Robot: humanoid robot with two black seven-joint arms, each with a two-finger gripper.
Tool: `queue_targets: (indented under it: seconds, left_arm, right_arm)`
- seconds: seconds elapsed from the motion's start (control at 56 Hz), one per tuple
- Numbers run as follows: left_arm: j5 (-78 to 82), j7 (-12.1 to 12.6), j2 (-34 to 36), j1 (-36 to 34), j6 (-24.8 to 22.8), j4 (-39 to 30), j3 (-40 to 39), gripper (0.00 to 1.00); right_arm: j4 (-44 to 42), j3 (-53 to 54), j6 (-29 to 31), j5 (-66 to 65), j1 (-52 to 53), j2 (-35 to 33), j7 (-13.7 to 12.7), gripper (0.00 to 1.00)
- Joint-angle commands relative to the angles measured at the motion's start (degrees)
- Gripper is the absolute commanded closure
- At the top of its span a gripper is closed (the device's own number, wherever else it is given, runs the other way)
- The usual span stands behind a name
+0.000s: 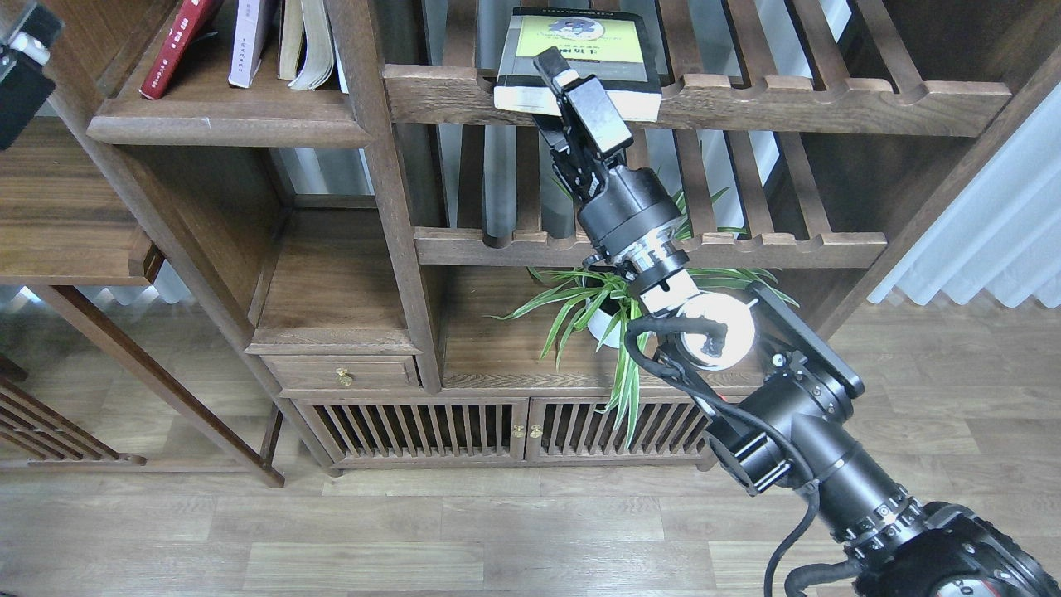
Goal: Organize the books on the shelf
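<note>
The thick yellow-green book [580,41] lies flat on the upper slatted rack, its front edge overhanging the notched rail. My right gripper [557,87] straddles that front edge, one finger on the cover and the other under the book, shut on it. The dark red book [178,46] and the pale lavender-white book [249,37] stand leaning on the solid dark-brown shelf [224,128] at the upper left. My left gripper [21,62] shows only partly at the top left edge, away from the books; its fingers cannot be told apart.
A beige open-paged book [307,41] stands right of the lavender one. A thick upright post [373,141] separates the shelf from the racks. A second slatted rack [646,245] lies below, with a potted spider plant [597,311] under my right arm.
</note>
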Motion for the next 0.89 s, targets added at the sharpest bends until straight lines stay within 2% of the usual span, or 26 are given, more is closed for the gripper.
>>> queue_targets:
  seconds: [0.0, 0.125, 0.161, 0.25, 0.357, 0.393, 0.464, 0.625, 0.696, 0.875]
  left_arm:
    - [-0.1, 0.0, -0.1, 1.7, 0.0, 0.0, 0.0, 0.00]
    - [-0.1, -0.1, -0.2, 3.0, 0.0, 0.0, 0.0, 0.00]
    - [-0.1, -0.1, -0.2, 3.2, 0.0, 0.0, 0.0, 0.00]
    - [-0.1, -0.1, -0.3, 3.2, 0.0, 0.1, -0.1, 0.00]
    - [-0.6, -0.1, -0.3, 3.2, 0.0, 0.2, -0.2, 0.00]
    - [-0.7, -0.1, -0.3, 3.2, 0.0, 0.4, -0.2, 0.00]
    - [-0.7, -0.1, -0.3, 3.2, 0.0, 0.7, -0.2, 0.00]
    - [-0.8, -0.1, -0.3, 3.7, 0.0, 0.8, -0.4, 0.00]
    - [-1.2, -0.9, -0.6, 4.4, 0.0, 0.8, -0.3, 0.00]
    - [-11.6, -0.3, -3.8, 6.4, 0.0, 0.5, -0.3, 0.00]
  right_arm:
    - [-0.1, 0.7, -0.3, 0.0, 0.1, 0.0, 2.1, 0.13]
    - [0.0, 0.8, -0.2, 0.1, -0.1, 0.0, 3.3, 0.28]
    - [0.0, 0.8, -0.2, 0.2, -0.3, 0.0, 4.1, 0.37]
    - [0.0, 0.8, -0.2, 0.6, -0.3, 0.0, 5.1, 0.49]
    - [0.0, 0.7, 0.6, 2.6, -0.9, 0.0, 5.5, 0.74]
    - [0.1, 0.7, 0.8, 2.7, -1.2, 0.0, 5.5, 0.80]
    - [0.2, 0.7, 3.8, 2.7, -2.2, 0.0, 5.6, 0.97]
    - [0.6, -0.3, 7.7, 2.7, -3.4, 0.0, 5.5, 0.98]
    - [2.1, -0.3, 10.1, 2.7, -5.1, 0.0, 5.1, 0.98]
    - [7.6, -2.7, 19.7, 2.7, -12.0, 0.0, 4.2, 0.98]
